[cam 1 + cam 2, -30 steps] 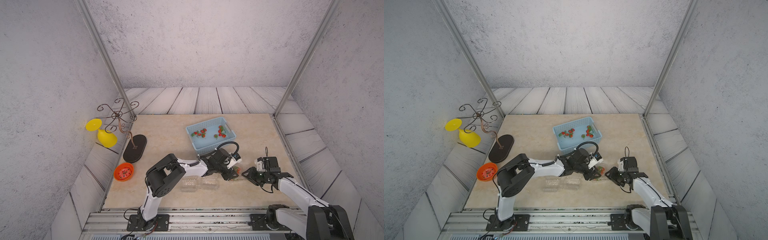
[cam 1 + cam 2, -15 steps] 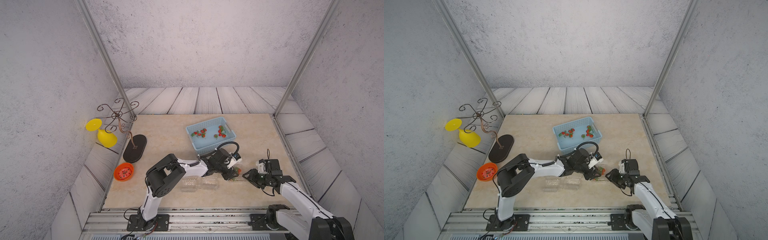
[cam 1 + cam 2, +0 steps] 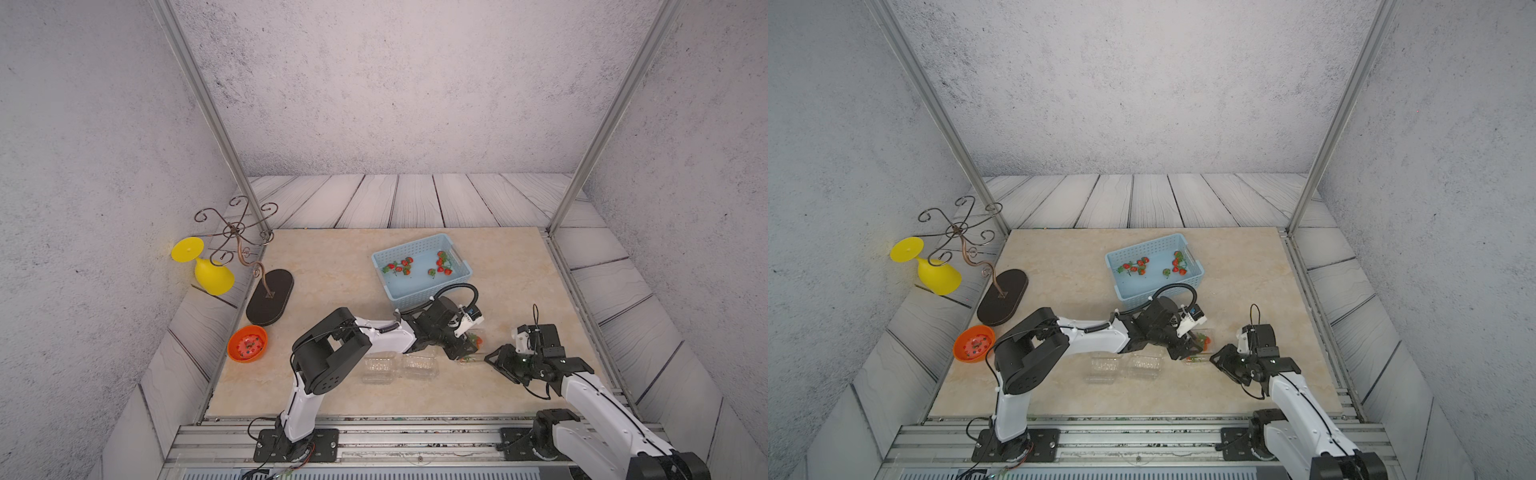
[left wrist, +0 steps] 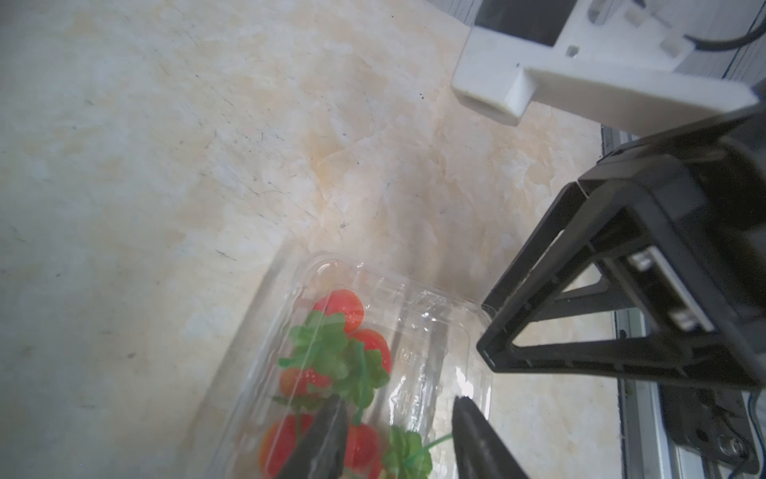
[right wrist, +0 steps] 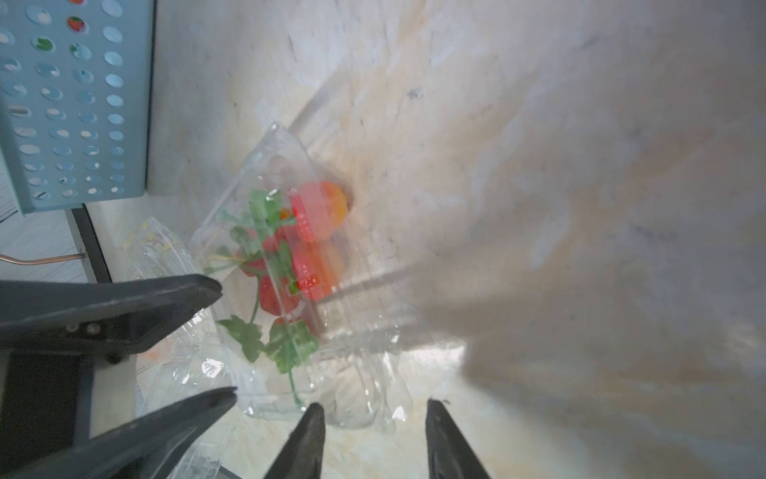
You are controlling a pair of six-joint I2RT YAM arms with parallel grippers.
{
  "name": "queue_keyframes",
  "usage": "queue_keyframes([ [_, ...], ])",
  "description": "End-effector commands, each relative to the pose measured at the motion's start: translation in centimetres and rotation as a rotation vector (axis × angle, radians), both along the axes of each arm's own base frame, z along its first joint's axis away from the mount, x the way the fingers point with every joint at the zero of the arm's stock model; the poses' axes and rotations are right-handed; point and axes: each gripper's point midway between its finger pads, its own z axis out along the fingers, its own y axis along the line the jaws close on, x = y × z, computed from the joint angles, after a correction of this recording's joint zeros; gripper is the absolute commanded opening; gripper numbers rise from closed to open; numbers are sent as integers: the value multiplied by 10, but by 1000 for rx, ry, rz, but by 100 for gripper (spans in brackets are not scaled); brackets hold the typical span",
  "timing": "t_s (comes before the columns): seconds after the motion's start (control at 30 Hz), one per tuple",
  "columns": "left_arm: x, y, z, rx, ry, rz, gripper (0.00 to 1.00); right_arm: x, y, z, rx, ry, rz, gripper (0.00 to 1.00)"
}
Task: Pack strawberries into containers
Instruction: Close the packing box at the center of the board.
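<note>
In both top views I get the whole table. The light blue perforated basket holds two loose clusters of strawberries. Two empty clamshells lie side by side on the marble-patterned tabletop, just beside the left forearm on its near side. Where the two arms meet, nearer to me than the basket, those views give only a red-and-green smear inside the clamshell box.

The left wrist view resolves it: packed strawberries with green caps lie inside the clear box. The left gripper has its fingers apart, one over the fruit and one at the box's outer rim. I cannot tell whether they press on the plastic. This view also shows the other arm's black fingertip at the box's far corner, and faint raised marks in the plastic that I cannot read.

The right wrist view shows the right gripper with jaws apart and nothing between them, the box's near edge just ahead of the tips. It also catches a red berry through the basket's holes.
</note>
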Motion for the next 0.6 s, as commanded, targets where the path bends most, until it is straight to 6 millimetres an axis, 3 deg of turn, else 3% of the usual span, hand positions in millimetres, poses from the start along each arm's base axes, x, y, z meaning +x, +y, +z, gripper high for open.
queue_keyframes([
  [0.0,-7,8,-23,61,22,-7,46,-10,-6,-18,-39,60,-17,38],
  [0.27,-8,9,-27,66,26,-8,46,-11,-5,-21,-29,60,-25,28],
  [0.37,-7,9,-24,62,23,-6,46,-11,-7,-18,-40,59,-22,30],
  [0.43,-5,8,-14,49,18,0,46,-9,-11,-10,-72,45,-20,37],
  [0.57,14,12,30,-26,-2,59,47,4,-23,27,-162,-22,-15,46],
])
